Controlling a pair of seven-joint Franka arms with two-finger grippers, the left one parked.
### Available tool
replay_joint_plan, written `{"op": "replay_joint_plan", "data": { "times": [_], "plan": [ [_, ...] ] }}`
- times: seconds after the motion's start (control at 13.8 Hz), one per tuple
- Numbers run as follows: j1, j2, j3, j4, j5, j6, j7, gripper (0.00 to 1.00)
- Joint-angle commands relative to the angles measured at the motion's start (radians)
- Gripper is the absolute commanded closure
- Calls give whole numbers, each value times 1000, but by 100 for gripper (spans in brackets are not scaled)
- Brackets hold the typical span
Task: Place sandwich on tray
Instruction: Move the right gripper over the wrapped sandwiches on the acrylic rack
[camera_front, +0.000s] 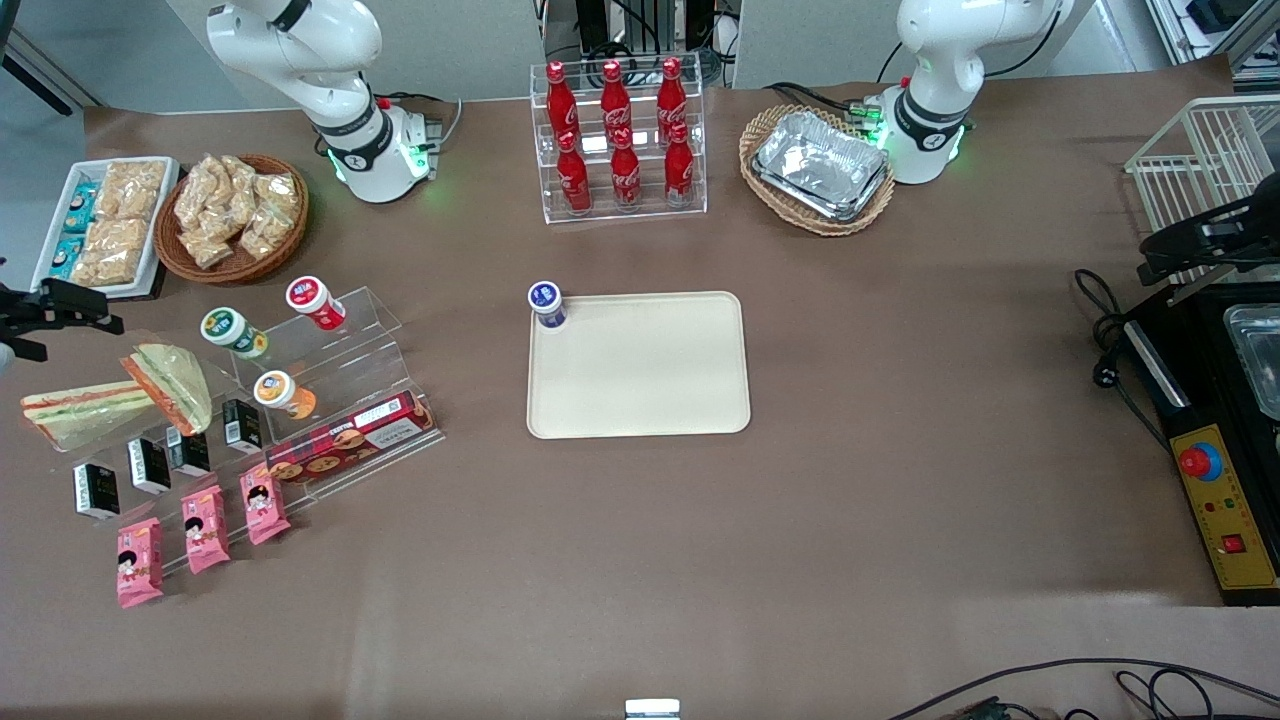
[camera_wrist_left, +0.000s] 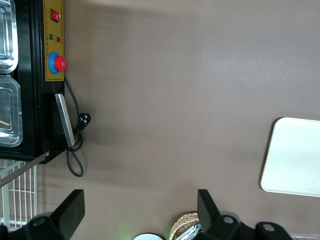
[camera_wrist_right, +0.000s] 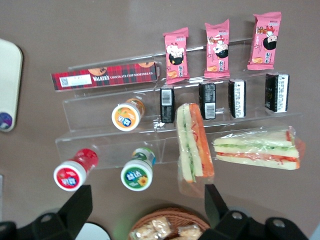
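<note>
The gripper (camera_wrist_right: 145, 210), jaws spread and holding nothing, hovered above the display shelf, the nearer of 2 sandwiches (camera_wrist_right: 192, 142) lying at about 1 o'clock, long axis running 12-to-6, well apart from the tray (camera_front: 640, 365).

The right arm (camera_front: 300, 45) is glossy white with rounded, bulbous joint housings. Its base (camera_front: 375, 150) carries a black band with a small white mark, and a green light glows around the foot. A thin black cable (camera_front: 425, 98) runs off at one o'clock from the base. The gripper (camera_front: 55, 305) is matt black and hangs at nine o'clock of the table (camera_front: 900, 500), at the working arm's end. Its fingers (camera_wrist_right: 75, 210) are plain black wedges, set wide apart, with round screw holes in their mounts.
</note>
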Motion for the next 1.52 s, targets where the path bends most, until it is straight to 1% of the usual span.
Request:
{"op": "replay_joint_plan", "data": {
  "times": [0.0, 0.29, 0.58, 0.79, 0.94, 1.01, 1.08, 1.23, 1.44],
  "plan": [
    [-1, -6, 0, 2, -76, -12, -171, 0],
    [-22, -10, -9, -22, -81, 5, -398, 0],
    [-44, -9, -17, -63, -84, 83, -658, 0],
    [-79, 17, -20, -82, -78, 127, -859, 0],
    [-126, 54, -18, -82, -57, 152, -1015, 0],
    [-154, 75, -18, -82, -31, 162, -1084, 0],
    [-175, 91, -20, -80, -17, 176, -1139, 0],
    [-197, 112, -20, -79, -15, 202, -1215, 0],
    [-197, 149, -20, -73, -26, 209, -1286, 0]
  ]
}}
